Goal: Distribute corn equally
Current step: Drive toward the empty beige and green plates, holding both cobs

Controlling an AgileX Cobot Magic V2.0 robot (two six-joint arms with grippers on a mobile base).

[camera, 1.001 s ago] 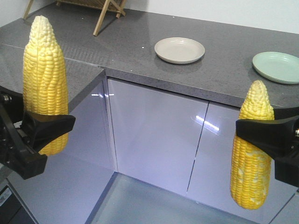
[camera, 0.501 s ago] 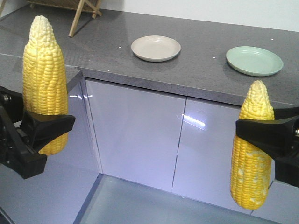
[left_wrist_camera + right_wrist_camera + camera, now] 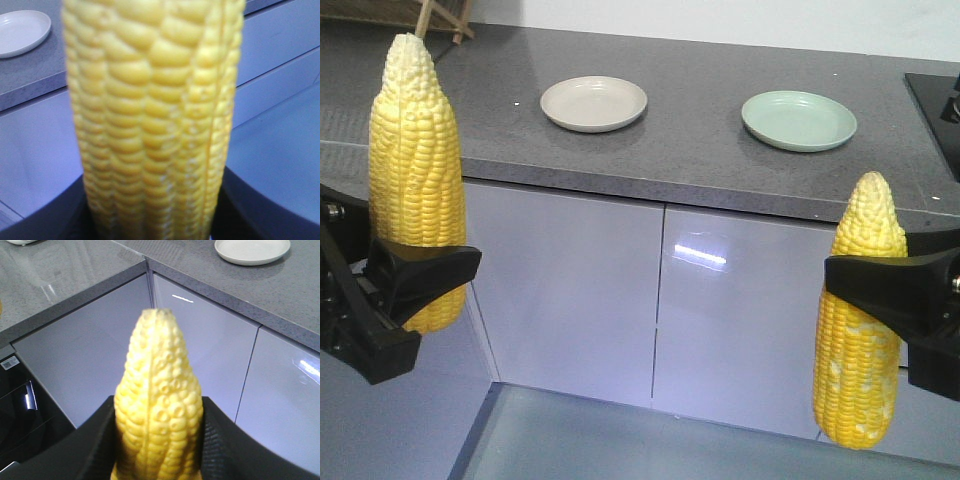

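The left gripper [image 3: 418, 285] is clamped around the lower part of the left corn cob [image 3: 417, 170], which it holds upright with the pale tapered tip on top. Most of the cob's length stands above the black fingers [image 3: 425, 268] and only a short rounded end hangs below. In the left wrist view this cob [image 3: 155, 115] fills the middle of the picture, with rows of yellow kernels running lengthwise and a dark finger [image 3: 47, 220] pressed against each side.

The right gripper [image 3: 880, 285] is likewise closed on the right corn cob [image 3: 865, 370], also upright and tip up. It grasps higher on the cob, so more of the cob hangs below the fingers than rises above them. From the right wrist view the cob [image 3: 159, 415] points away from the camera, wedged between two black fingers [image 3: 87, 450].

Both cobs are held in the air in front of a grey stone countertop [image 3: 690, 155] with glossy pale cabinet doors [image 3: 570, 290] beneath it. On the counter, well apart from the cobs, lie a beige plate [image 3: 593, 103] and, to its right, a pale green plate [image 3: 799, 120]; neither carries anything. At the counter's far right edge sits a black surface [image 3: 935, 100], possibly a hob. Wooden legs [image 3: 442, 14] show at the top left.
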